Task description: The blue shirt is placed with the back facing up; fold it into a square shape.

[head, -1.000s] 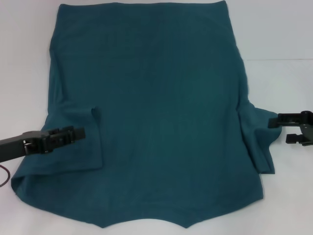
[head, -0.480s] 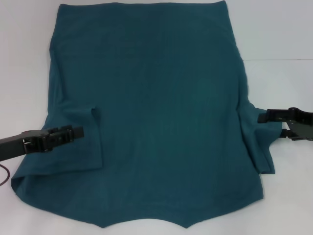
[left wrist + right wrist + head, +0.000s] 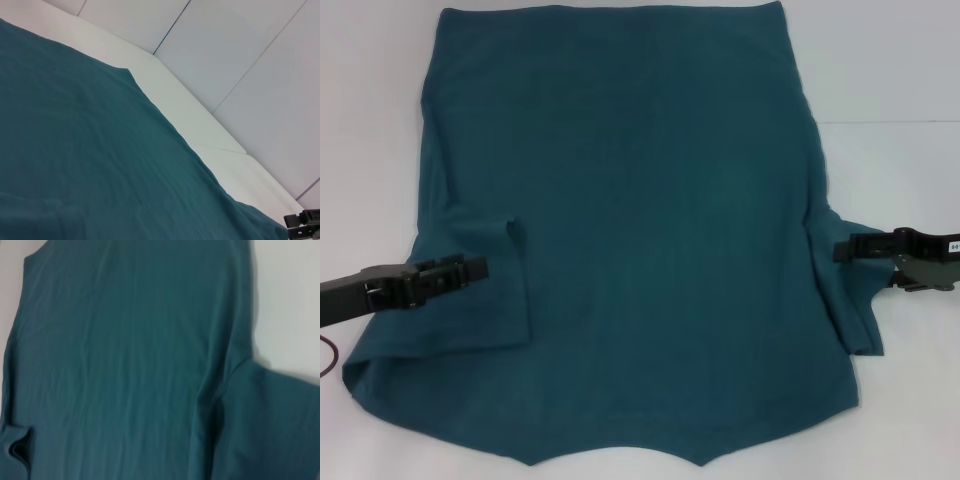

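We log the blue shirt (image 3: 630, 240) spread flat on the white table (image 3: 900, 90), plain side up, filling most of the head view from the straight hem at 12 o'clock to the collar notch at 6 o'clock. Its body is unfolded. The sleeve at 8 o'clock is folded in onto the body, its cuff edge standing as a vertical line well inside the shirt's outline. The sleeve at 4 o'clock extends outward onto the table, not yet turned in.

Progress, as we judge it: early. One sleeve looks tucked; the other sleeve, the side folds and the lengthwise fold that would make a square all remain.

The left gripper (image 3: 472, 270) is raised above the folded sleeve at 8 o'clock, its tips pointing toward the shirt's middle. We cannot tell from these views whether its claw is spread or closed, but it pinches no cloth.

The right gripper (image 3: 848, 250) sits at 3 to 4 o'clock, its tips at the outer sleeve where it meets the body. Its claw is open; we cannot tell whether it touches the cloth.

Containers: none in view; nothing to record.
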`<state>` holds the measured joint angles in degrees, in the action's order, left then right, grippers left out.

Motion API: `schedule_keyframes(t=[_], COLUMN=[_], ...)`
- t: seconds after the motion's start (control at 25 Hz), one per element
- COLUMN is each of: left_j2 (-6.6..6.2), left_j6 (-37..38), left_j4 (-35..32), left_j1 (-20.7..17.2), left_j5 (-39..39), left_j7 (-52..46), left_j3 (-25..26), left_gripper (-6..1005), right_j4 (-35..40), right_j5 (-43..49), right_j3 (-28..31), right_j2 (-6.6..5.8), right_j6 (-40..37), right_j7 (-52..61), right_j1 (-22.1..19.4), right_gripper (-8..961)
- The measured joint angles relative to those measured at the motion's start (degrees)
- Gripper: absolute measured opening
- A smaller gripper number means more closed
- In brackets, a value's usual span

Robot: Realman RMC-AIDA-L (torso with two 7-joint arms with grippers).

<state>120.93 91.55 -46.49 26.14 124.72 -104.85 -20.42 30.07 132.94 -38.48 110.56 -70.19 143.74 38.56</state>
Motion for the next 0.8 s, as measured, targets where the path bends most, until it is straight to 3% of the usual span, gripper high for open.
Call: schedule_keyframes(t=[0.28,0.8], left_j2=[-0.15,-0.26], left_j6=[-0.3,-0.33], left_j4=[0.6,0.71], left_j1=[0.14,0.05], left_j5=[0.0,0.0], left_j7=[0.0,0.0], left_j3=[-0.15,-0.32], left_gripper=[511,510], right_j4=[0.52,1.04], right_j5=[-0.32,-0.49], right_j3=[0.56,0.6], right_j2=[-0.04,0.06], right_j6=[-0.12,-0.15], right_j7=[-0.45,-0.9], right_j1=[-0.46,-0.43], right_gripper=[894,399])
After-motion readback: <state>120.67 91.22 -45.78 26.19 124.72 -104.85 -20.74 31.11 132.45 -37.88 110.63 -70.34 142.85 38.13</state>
